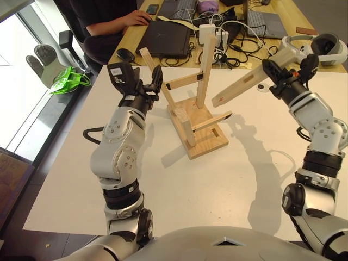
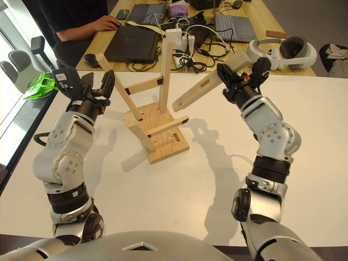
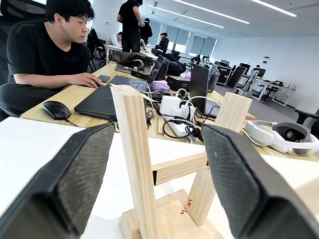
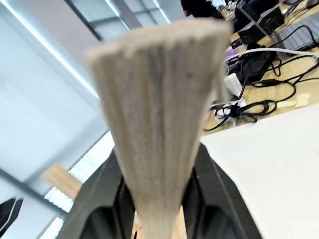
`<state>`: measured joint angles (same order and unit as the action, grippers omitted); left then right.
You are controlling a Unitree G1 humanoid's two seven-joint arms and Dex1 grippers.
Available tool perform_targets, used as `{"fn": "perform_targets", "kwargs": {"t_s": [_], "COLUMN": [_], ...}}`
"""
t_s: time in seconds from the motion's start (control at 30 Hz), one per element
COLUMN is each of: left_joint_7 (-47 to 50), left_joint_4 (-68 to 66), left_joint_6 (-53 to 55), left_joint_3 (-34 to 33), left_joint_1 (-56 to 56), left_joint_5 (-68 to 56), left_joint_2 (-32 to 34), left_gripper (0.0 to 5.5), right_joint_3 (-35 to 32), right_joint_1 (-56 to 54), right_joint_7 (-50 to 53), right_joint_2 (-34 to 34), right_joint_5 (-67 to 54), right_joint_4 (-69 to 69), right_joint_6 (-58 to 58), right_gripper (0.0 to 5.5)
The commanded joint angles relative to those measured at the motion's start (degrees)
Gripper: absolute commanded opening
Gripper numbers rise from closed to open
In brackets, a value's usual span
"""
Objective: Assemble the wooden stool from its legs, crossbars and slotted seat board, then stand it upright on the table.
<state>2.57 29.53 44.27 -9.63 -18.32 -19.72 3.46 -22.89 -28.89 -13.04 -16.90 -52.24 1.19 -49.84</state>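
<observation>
The left jaws are partly open short of an upright pale wooden stool leg (image 3: pixel 135 149) (not touching it). The right jaws grip a loose, tilted wooden leg (image 1: pixel 244 85) above the white counter (image 1: pixel 190 190).

held leg (image 4: pixel 159 124) blurred close up, seat board (image 3: pixel 172 216) cut off at edge

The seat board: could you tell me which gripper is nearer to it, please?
Left. The left gripper hangs open just left of the seat board; the right gripper holds a loose leg farther right.

Open-plan office, laptop (image 1: pixel 165 38), headset (image 1: pixel 322 48), strip lights (image 3: pixel 187 16), apparently monitors (image 3: pixel 243 70) behind
</observation>
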Motion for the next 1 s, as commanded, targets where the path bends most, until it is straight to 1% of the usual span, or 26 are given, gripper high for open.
{"fn": "perform_targets", "kwargs": {"t_s": [0.03,0.2,0.33,0.6,0.83,0.9,1.0], "left_joint_7": [0.3,0.1,0.0,-0.7,-0.9,-0.7,-0.5], "left_joint_4": [0.4,0.8,0.6,0.2,0.1,0.5,1.0], "left_joint_6": [0.3,0.5,0.3,0.3,0.7,0.9,1.2], "left_joint_3": [0.3,0.1,0.2,0.3,0.4,0.6,1.1], "left_joint_1": [-1.2,-1.5,-2.1,-2.5,-3.3,-3.2,-3.0], "left_joint_5": [0.4,0.2,0.2,0.3,0.2,0.1,0.2], "left_joint_2": [0.6,1.3,1.5,2.3,3.0,3.0,2.8], "left_gripper": [3.21,3.21,3.21,3.21,3.21,3.21,3.21], "right_joint_3": [-0.8,-2.1,-1.1,1.7,4.8,6.4,10.6], "right_joint_1": [6.1,13.3,15.3,12.0,10.5,10.5,11.5], "right_joint_7": [2.0,7.2,7.1,1.9,-3.0,-4.9,-8.5], "right_joint_2": [0.4,2.6,1.8,-1.9,-3.4,-3.9,-5.0], "right_joint_5": [-3.8,-6.9,-6.7,-3.6,0.8,2.1,4.9], "right_joint_4": [-6.9,-14.5,-16.8,-12.6,-9.1,-9.6,-11.8], "right_joint_6": [-5.0,-7.4,-7.0,-4.3,-0.8,0.1,1.8], "right_gripper": [0.99,0.99,0.99,0.99,0.99,0.99,0.99]}}
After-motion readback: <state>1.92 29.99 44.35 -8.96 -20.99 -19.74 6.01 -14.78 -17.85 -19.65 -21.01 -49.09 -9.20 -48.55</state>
